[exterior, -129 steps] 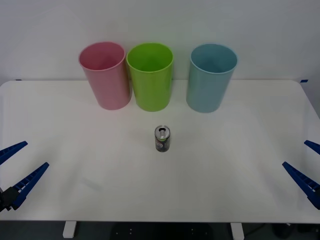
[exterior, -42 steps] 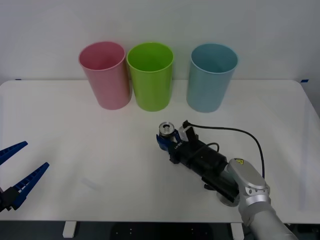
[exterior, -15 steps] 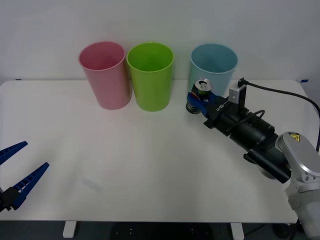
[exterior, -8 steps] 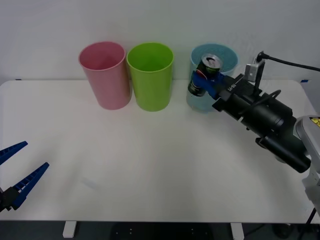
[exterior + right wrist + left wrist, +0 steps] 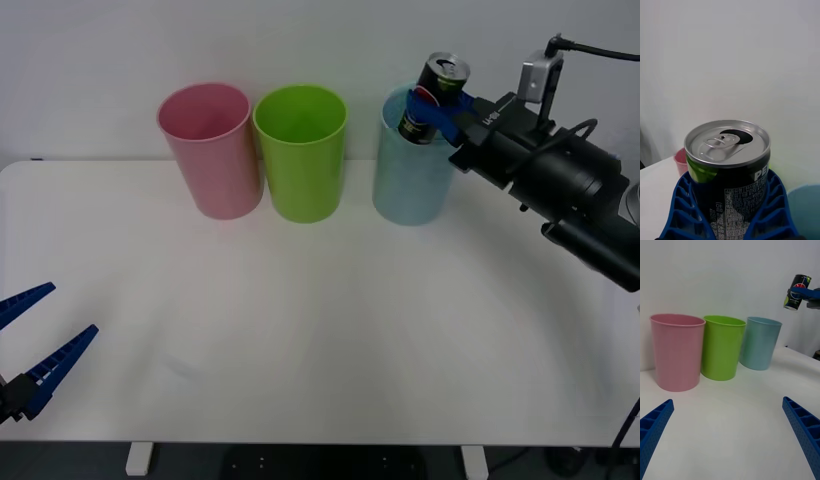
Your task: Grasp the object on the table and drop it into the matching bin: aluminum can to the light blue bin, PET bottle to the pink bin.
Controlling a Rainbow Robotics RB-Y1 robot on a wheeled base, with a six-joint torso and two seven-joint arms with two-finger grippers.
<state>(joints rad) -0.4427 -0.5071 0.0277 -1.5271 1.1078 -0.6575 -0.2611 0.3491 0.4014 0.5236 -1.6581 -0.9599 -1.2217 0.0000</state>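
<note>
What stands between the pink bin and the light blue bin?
The lime green bin stands between the pink bin and the light blue bin, seen in the front view.

**Camera positions**

Front view: high above the arms, facing forward and down across the whole tabletop to the far wall.
Left wrist view: low near the tabletop's front left, facing level toward the pink bin, lime green bin and light blue bin.
Right wrist view: raised, very close behind the aluminum can. All three views share this can and the light blue bin.
</note>
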